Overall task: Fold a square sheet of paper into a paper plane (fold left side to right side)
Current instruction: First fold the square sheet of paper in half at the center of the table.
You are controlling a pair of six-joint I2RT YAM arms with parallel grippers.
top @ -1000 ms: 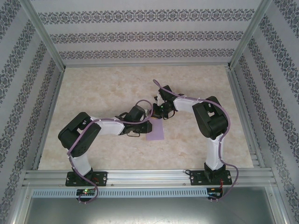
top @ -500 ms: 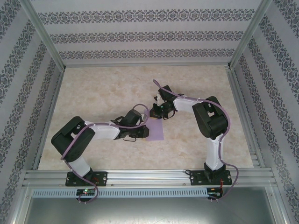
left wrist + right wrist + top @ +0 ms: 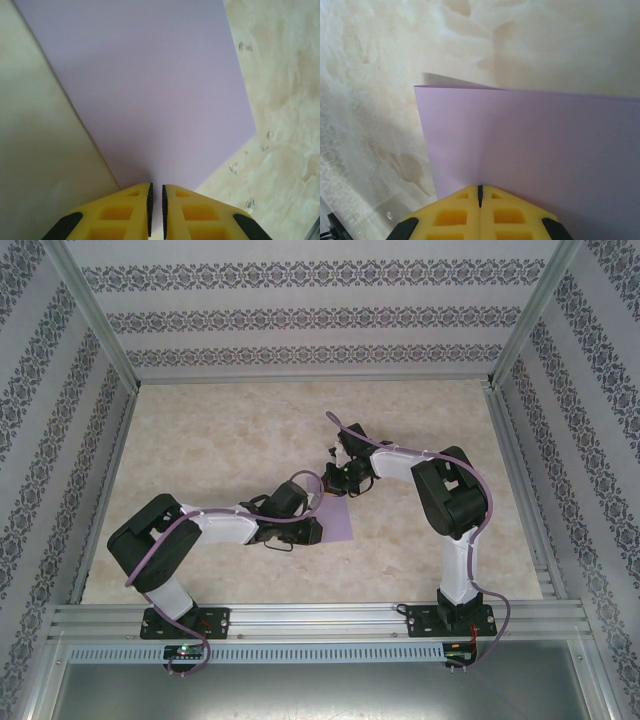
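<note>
Since a second ago the left arm [image 3: 225, 525] has drawn back toward the near edge. Its elbow has dropped lower, and its wrist has slid from beside the right pincer [image 3: 337, 490] down to the near left side of the square sheet of paper [image 3: 338, 520]. The right arm [image 3: 450, 490] and the sheet have hardly shifted.

Nearest, the left pincer [image 3: 315, 530] meets the sheet's left edge low over the bench [image 3: 230, 430]. In the left wrist view its [image 3: 156, 189] yellow fingers stand almost together, with only a thin slit between the black pads. The lilac sheet [image 3: 150, 90] runs down into that slit, but it is not yet pinched there. From the fingertips the paper spreads away flat, and its right corner lies over the marbled bench [image 3: 285, 125].

Farther on, the right pincer [image 3: 480, 187] is fully closed on the sheet's [image 3: 545, 150] opposite edge, with a faint crease line rising from its tips. The paper's far edge in the right wrist view looks softly bent over, and it throws a shadow on the bench [image 3: 380, 60] behind it. Between the two pincers the sheet sits at the middle of the bench.
</note>
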